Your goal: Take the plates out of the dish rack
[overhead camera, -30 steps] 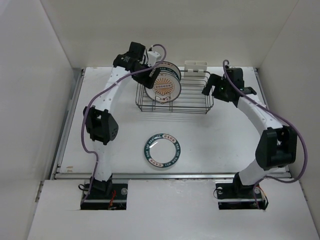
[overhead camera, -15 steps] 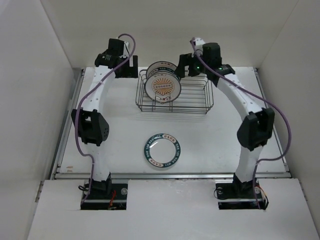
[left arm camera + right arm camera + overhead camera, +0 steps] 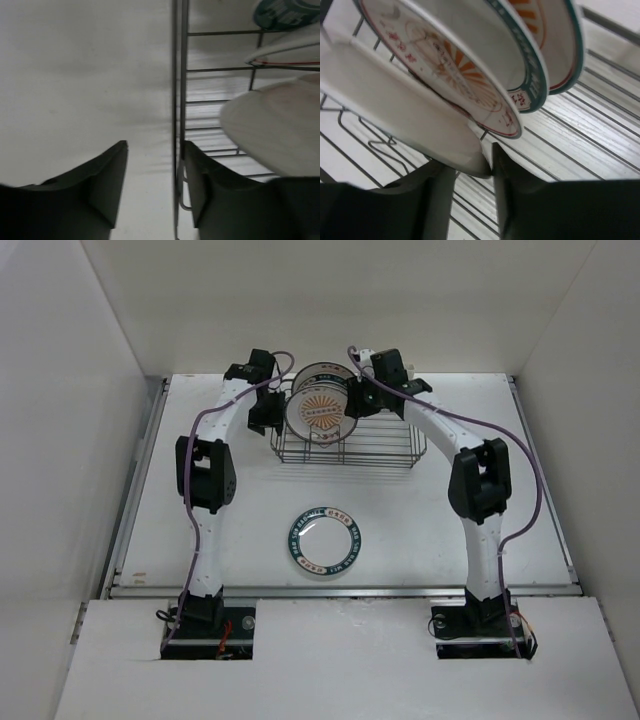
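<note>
The dark wire dish rack (image 3: 385, 440) stands at the back of the table. Plates (image 3: 320, 408) stand upright in its left half, an orange sunburst facing front. My left gripper (image 3: 268, 415) is at the rack's left end. In the left wrist view it (image 3: 155, 147) is open, astride the rack's end wire (image 3: 176, 90), which runs close to the right finger (image 3: 210, 190). My right gripper (image 3: 358, 400) reaches the plates from the right. In the right wrist view it (image 3: 470, 165) is closing on the lower rim of the nearest plate (image 3: 395, 95). Three more plates (image 3: 450, 65) stand behind that one.
A plate with a broad teal ring (image 3: 326, 540) lies flat on the table in front of the rack, between the two arms. White walls enclose the table at the left, back and right.
Both arms swung in to the rack. The left gripper came down at its left end. The right gripper moved from the rack's right side onto the plates, and both sets of jaws narrowed.
</note>
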Available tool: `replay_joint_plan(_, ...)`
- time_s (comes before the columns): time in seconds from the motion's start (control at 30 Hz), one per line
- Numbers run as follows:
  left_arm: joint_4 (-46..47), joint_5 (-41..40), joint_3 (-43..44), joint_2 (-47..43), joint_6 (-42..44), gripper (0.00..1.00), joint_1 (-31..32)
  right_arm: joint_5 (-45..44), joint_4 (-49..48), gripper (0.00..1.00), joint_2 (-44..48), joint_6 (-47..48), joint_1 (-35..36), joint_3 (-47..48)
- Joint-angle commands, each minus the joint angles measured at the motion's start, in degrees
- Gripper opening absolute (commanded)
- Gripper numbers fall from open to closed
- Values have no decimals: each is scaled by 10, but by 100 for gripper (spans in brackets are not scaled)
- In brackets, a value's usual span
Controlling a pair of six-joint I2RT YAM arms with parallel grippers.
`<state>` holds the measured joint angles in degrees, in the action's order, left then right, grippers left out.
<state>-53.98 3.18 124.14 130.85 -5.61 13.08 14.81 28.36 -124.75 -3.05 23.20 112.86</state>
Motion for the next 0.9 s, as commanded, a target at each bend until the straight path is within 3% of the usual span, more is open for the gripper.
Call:
replay_joint_plan(0.0, -16, 10, 1, -18, 14, 40, -5, -28, -15, 37, 18, 1, 11, 30)
replay_joint_plan(0.03, -16, 18, 1, -12, 7, 30, -5, -41, -15, 26, 26, 1, 11, 30)
replay_joint_plan(0.13, -24, 49, -13, -12, -7, 11, -5, -85, -21, 9, 54, 13, 11, 14)
replay_joint_plan(0.17, -24, 49, -20, -18, -15, 0, -5, -92, -21, 3, 61, 20, 11, 14)
replay_joint_plan(0.4, -24, 75, -32, -24, -41, 0, -5, -100, -31, 0, 120, 25, 11, 37)
replay_joint_plan(0.63, 14, 144, -62, -55, -115, 0, -37, -107, 20, 0, 235, -63, -3, 22)
replay_joint_plan(0.87, 19, 209, -75, -55, -150, 0, -66, 78, 72, 0, 420, -198, -64, -211)
